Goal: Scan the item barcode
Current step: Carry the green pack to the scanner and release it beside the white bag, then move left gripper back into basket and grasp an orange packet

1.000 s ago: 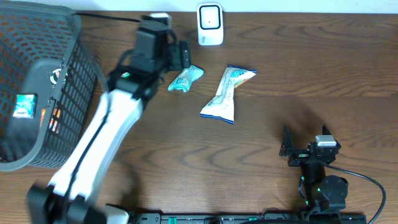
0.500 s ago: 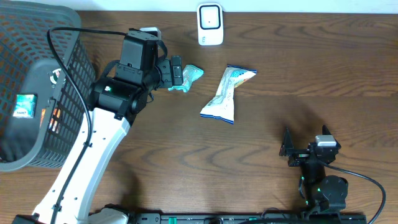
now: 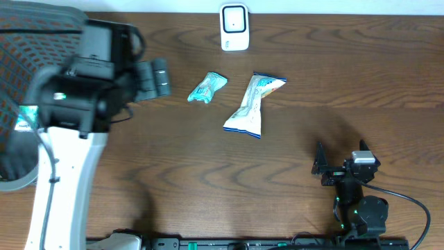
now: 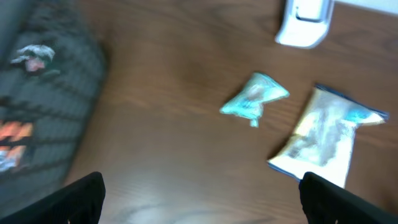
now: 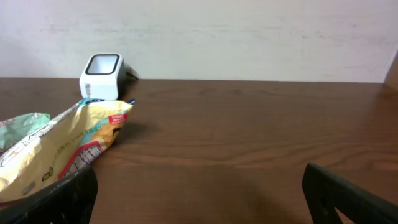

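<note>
Wooden surface point(image 3: 347, 83) bears a teal packet point(image 3: 207, 87) ahead of the left gripper point(image 3: 154, 78), open like the right gripper point(image 3: 322, 163). Basket point(image 3: 17, 62) mesh alongside could snag it.

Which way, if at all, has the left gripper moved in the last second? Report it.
Yes. In the overhead view the left gripper has pulled left, away from the teal packet and the scanner, toward the basket.

Raised left hand point(image 3: 154, 78), jaws spread wide and empty, right hand point(image 3: 319, 161) low, jaws likewise spread
</note>
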Tool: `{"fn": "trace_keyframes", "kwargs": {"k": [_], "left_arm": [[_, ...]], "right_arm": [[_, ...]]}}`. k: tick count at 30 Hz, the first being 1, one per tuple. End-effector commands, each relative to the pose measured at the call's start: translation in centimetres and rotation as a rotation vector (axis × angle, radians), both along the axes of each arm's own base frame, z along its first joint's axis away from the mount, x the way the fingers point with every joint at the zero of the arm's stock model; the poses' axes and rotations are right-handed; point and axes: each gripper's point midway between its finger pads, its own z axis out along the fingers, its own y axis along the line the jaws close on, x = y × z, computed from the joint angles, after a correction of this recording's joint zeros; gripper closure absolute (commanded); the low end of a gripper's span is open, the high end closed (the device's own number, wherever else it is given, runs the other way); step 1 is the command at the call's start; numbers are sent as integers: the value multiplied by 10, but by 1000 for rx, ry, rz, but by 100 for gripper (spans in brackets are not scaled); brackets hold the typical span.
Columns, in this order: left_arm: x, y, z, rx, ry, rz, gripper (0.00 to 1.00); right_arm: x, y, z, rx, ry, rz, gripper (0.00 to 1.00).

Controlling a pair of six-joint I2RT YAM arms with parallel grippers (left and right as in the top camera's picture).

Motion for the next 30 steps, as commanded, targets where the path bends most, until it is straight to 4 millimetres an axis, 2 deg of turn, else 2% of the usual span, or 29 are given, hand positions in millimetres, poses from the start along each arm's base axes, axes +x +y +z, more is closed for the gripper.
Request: {"fn": "trace_keyframes", "kwargs": {"k": [1,3,9,12,16,21,23,27,30], "left_arm": [[1,32,9,18,2,108,2],[5,37,13,15,-24,127,2],[13,38,19,14,-65,127,2],[14,54,22,91,-80,183,2],[15,59,23,114,-85,202,2],[13,96,32,273,-109,340,2],[15,106,33,293,-113,373,2],[22,146,38,349,-141,505,2],[27,169,34,355,-138,568,2]], "right_arm": [[0,1,-1,11,2,1,1],[0,1,-1,11,2,1,1],[0,1,-1,11,2,1,1],[0,1,-1,11,2,1,1],[0,1,-1,11,2,1,1],[0,1,-1,11,2,1,1],[0,1,-1,11,2,1,1],[0,1,-1,11,2,1,1],[0,1,-1,11,2,1,1]]}}
